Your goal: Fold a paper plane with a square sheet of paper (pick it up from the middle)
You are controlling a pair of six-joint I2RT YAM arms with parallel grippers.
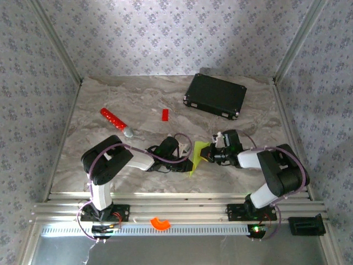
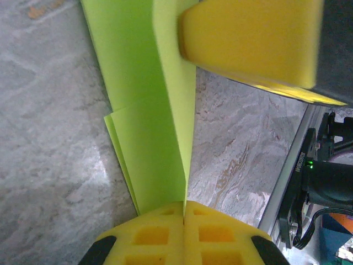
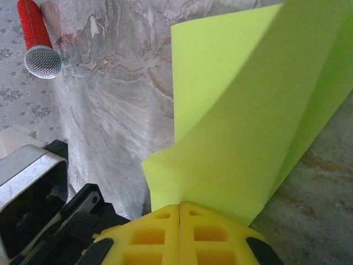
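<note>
The lime yellow-green sheet of paper [image 1: 197, 157] sits folded and creased between the two arms near the table's front middle, down on the marble. My left gripper [image 2: 183, 205] is shut on one edge of the paper [image 2: 149, 110], whose layers run away from the yellow pads. My right gripper [image 3: 180, 206] is shut on the opposite edge of the paper [image 3: 248, 127], which bends upward from the pads. In the left wrist view the right gripper's yellow fingers [image 2: 248, 38] press the paper's far end. From above, both grippers [image 1: 186, 154] [image 1: 210, 152] meet at the sheet.
A black case [image 1: 215, 96] lies at the back right. A red stick with a grey mesh tip [image 1: 116, 121] [image 3: 36, 38] lies at the left, a small red block [image 1: 164, 114] behind the arms. An orange ring piece [image 1: 160, 223] rests on the front rail.
</note>
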